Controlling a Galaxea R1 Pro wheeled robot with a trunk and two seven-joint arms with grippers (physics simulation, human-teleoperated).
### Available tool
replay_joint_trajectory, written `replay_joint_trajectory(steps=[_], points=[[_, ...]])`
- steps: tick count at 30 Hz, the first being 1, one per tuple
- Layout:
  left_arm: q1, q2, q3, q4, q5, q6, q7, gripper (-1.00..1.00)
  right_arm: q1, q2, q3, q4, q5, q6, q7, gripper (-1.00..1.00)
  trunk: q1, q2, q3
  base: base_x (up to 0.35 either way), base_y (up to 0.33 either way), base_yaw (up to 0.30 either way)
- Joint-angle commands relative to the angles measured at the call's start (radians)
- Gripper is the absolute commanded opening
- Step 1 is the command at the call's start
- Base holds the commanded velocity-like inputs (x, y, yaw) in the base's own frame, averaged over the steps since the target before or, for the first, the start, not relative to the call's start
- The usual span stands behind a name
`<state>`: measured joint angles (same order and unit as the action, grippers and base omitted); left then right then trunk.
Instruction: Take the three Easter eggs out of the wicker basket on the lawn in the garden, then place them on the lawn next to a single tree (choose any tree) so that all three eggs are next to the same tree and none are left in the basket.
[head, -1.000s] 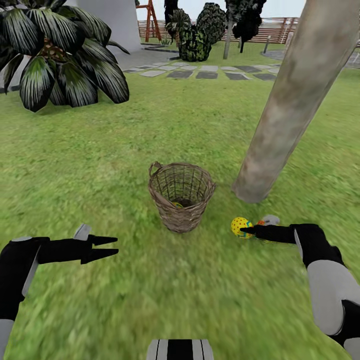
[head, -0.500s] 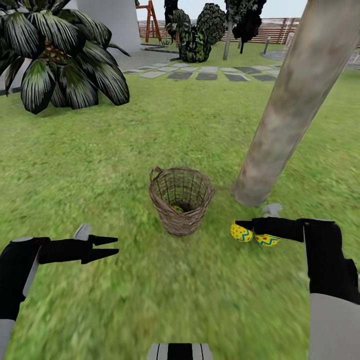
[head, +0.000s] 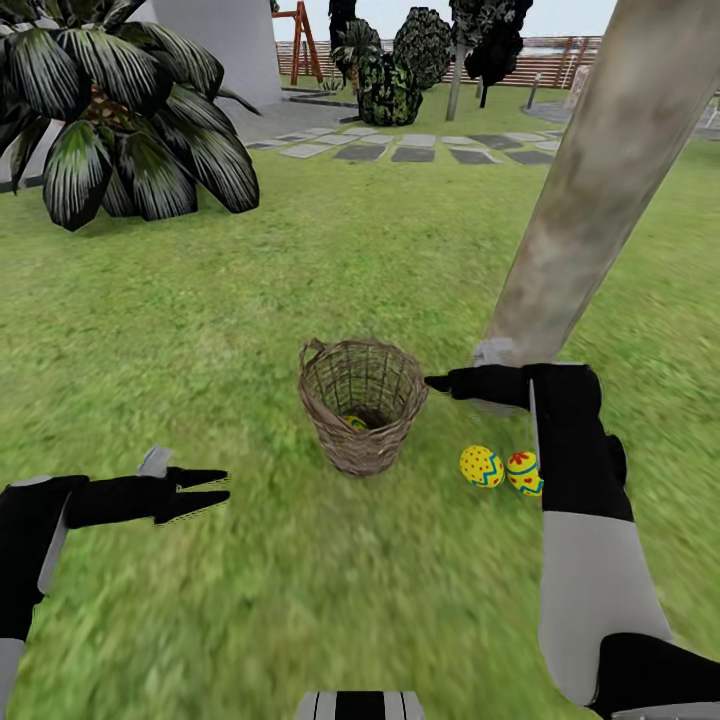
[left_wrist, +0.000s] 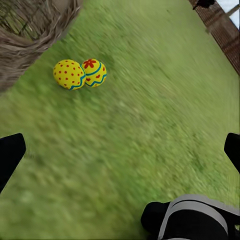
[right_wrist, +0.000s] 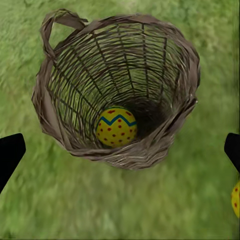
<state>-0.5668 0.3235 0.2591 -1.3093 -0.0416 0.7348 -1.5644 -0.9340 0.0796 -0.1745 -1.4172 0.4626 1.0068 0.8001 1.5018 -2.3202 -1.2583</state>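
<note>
The wicker basket (head: 340, 440) stands on the lawn (head: 300, 250) with one Easter egg (head: 355, 422) at its bottom, yellow with red dots and a blue zigzag (right_wrist: 116, 126). Two more eggs (head: 482, 466) (head: 524, 473) lie touching each other on the grass right of the basket, near the foot of the thick grey-brown tree (head: 590, 200). My right gripper (head: 440, 382) hangs open and empty at the basket's right rim, looking down into the basket (right_wrist: 65, 75). My left gripper (head: 215, 490) is open low on the left, its camera facing the two eggs (left_wrist: 70, 74) (left_wrist: 94, 72).
A dark broad-leaved palm (head: 120, 110) stands at the back left. A grey stepping-stone path (head: 410, 150), shrubs (head: 400, 70), a wooden playset and a brown slatted fence (head: 560, 55) lie far behind. Open grass spreads around the basket and in front of me.
My right gripper has left the two eggs on the grass by the trunk, risen and swung left to the basket's right rim. The left arm has barely moved.
</note>
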Motion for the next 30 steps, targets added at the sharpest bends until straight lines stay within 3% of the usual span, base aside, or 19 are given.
replay_joint_trajectory(steps=[1,4,11,22,26,30], points=[[-0.001,-0.001,0.014,0.007,-0.004,0.009,-0.006,1.0,-0.011,0.013,-0.001,0.003,0.012,0.002,-0.012,1.0,0.0,0.0,-0.001,0.077,0.0,0.0],[0.0,0.0,0.042,0.045,-0.004,0.005,-0.006,1.0,-0.046,0.041,0.005,0.051,0.011,0.003,-0.089,1.0,0.0,0.0,-0.001,0.232,0.0,0.0],[-0.001,0.002,0.058,0.071,-0.003,0.004,-0.006,1.0,-0.081,0.05,0.018,0.174,0.009,0.003,-0.17,1.0,0.0,0.0,-0.001,0.327,0.028,0.0],[-0.001,0.001,0.057,0.068,-0.001,0.002,-0.006,1.0,-0.085,0.05,0.02,0.19,0.009,0.003,-0.187,1.0,0.0,0.0,-0.001,0.261,0.236,0.0],[-0.001,0.003,0.059,0.07,-0.002,0.002,-0.006,1.0,-0.085,0.049,0.054,0.199,0.013,0.003,-0.188,1.0,0.0,0.0,-0.001,0.232,0.26,0.0],[-0.001,0.001,0.117,0.074,-0.003,0.002,-0.006,1.0,-0.085,0.044,0.077,0.329,0.012,0.003,-0.193,1.0,0.0,0.0,-0.001,0.264,0.213,0.0]])
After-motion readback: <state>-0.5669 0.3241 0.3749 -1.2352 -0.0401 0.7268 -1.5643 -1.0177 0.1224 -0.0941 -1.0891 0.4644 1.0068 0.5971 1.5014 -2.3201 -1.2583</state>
